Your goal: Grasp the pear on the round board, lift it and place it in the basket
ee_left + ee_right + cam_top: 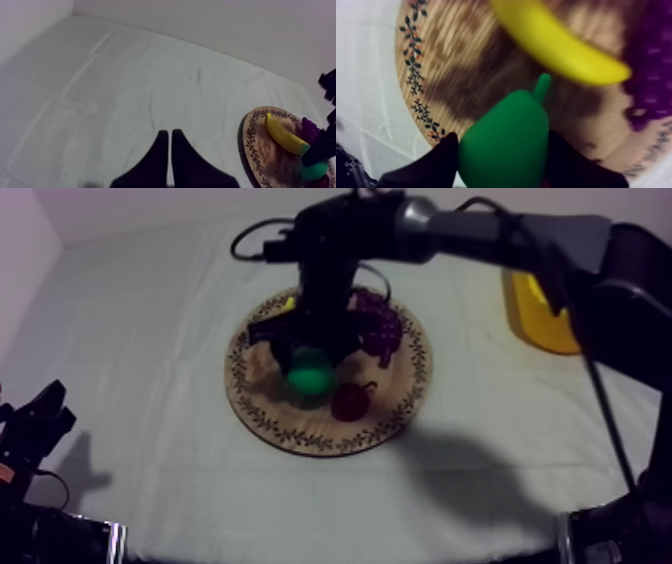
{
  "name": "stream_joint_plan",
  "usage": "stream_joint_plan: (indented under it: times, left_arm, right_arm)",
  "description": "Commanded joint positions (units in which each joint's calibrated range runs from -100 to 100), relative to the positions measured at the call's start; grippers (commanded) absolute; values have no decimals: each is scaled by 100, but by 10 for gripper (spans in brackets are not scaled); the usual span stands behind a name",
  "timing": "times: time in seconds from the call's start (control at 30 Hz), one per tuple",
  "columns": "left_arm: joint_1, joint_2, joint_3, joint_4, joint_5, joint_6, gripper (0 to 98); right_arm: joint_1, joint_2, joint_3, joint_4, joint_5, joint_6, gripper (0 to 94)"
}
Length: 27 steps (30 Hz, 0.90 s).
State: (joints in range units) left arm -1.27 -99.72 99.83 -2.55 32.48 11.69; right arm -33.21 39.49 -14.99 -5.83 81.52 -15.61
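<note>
- The pear [310,375] is being clamped by the right jaws, with a black finger [431,162] pressing on each side of its fat lower body, over the middle of the wooden board [262,420].
- Whether it's being lifted clear of the board yet can't be told; barely, at best.
- It's being crowded: the banana [561,45] is lying just behind it, the grapes [382,326] are sitting near it toward the board's right, and the small red fruit [348,401] is sitting just beside it near the board's front rim.
- So a straight-up lift is being called for before any sideways travel, or the neighbours are probably getting knocked.
- A slick toy pear is likely being squeezed out if things are being rushed, so slow and steady.
- The yellow basket [540,316] is sitting on the worktop [150,318], well apart from the board off its right side, so extra height is being needed for its wall.
- The left jaws are being held together, empty, well off the board's left.
</note>
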Motion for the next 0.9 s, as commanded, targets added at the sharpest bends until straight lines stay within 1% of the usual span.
stream_joint_plan:
  times: [0.0, 0.2, 0.4, 0.67, 0.87]
  left_arm:
    - [0, -2, -5, -1, 1, 1, 1]
    - [0, -2, -5, -1, 1, 1, 1]
    - [0, -2, -5, -1, 1, 1, 1]
    - [0, -2, -5, -1, 1, 1, 1]
    - [0, -2, -5, -1, 1, 1, 1]
  right_arm:
    - [166, -647, 75, 53, 72, 86, 388]
    - [806, -1838, 81, 197, 317, 411, 401]
    - [1624, -2490, 64, 359, 288, 720, 401]
    - [2821, -2800, 400, 510, -280, 1085, 403]
    - [3407, -2750, 794, 655, -724, 1190, 395]
